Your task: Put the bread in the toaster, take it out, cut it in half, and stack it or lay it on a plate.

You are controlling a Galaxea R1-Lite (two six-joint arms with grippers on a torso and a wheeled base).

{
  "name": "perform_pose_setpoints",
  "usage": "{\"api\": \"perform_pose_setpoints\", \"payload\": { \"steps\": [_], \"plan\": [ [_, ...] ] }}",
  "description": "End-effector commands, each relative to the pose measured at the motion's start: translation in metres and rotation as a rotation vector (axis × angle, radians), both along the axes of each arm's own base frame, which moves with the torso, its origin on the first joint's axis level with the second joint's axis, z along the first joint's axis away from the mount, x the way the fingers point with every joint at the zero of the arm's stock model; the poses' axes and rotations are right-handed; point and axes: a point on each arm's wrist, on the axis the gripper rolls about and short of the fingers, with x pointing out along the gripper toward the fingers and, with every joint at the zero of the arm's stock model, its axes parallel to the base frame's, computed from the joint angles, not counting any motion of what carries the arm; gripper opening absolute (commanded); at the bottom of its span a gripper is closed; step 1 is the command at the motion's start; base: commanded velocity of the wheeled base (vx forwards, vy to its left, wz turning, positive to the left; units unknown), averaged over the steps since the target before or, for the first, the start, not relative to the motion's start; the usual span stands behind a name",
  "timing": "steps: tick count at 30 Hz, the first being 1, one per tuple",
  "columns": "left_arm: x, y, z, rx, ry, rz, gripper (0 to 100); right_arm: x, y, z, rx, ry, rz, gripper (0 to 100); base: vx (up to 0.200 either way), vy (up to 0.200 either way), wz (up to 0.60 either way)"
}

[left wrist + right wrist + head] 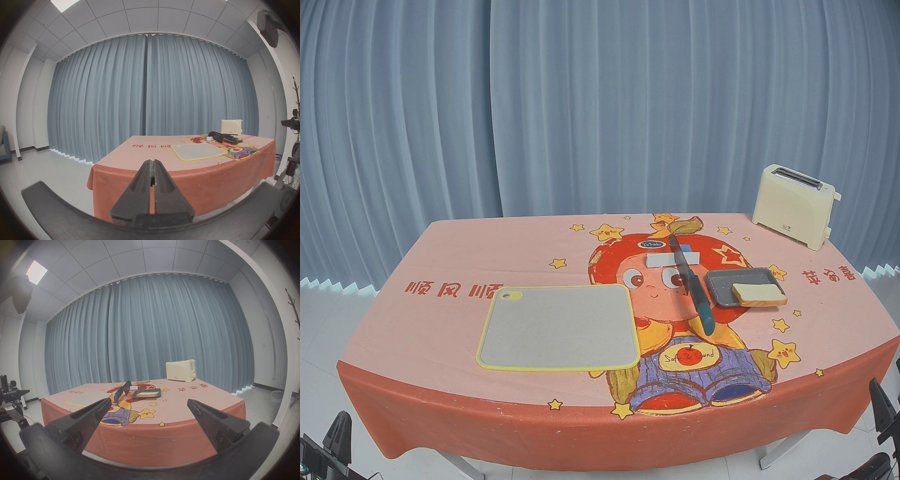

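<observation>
Step 1 not begun: pale square bread slice (759, 293) lies in grey metal tray (720, 285), cream plastic toaster (795, 206) at its 1 o'clock. L gripper (152, 165) clenched, empty; R gripper (148, 404) spread wide, prob. next to grasp bread.

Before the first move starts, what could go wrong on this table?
The bread slice lies across the gray tray's near rim, so a grasp may tip or push it off. The knife lies close beside that tray; a reaching arm could knock it. The toaster stands near the table's far right corner and might slide when pressed.
</observation>
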Motion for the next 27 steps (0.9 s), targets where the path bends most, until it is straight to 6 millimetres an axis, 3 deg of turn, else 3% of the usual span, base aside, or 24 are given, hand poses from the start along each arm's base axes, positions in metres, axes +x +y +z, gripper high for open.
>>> {"api": "perform_pose_setpoints", "payload": {
  "steps": [1, 27],
  "plan": [
    [0.0001, 0.0, -0.0052, 0.0, 0.001, 0.001, 0, 0.0066, 0.0001, 0.0016, 0.004, 0.052, 0.015, 100, 0.0, 0.0, 0.0],
    [0.0001, 0.0, -0.0052, 0.0, 0.001, 0.001, 0, 0.0156, 0.0028, -0.0045, 0.18, 0.177, 0.131, 100, 0.0, 0.0, 0.0]
  ]
}}
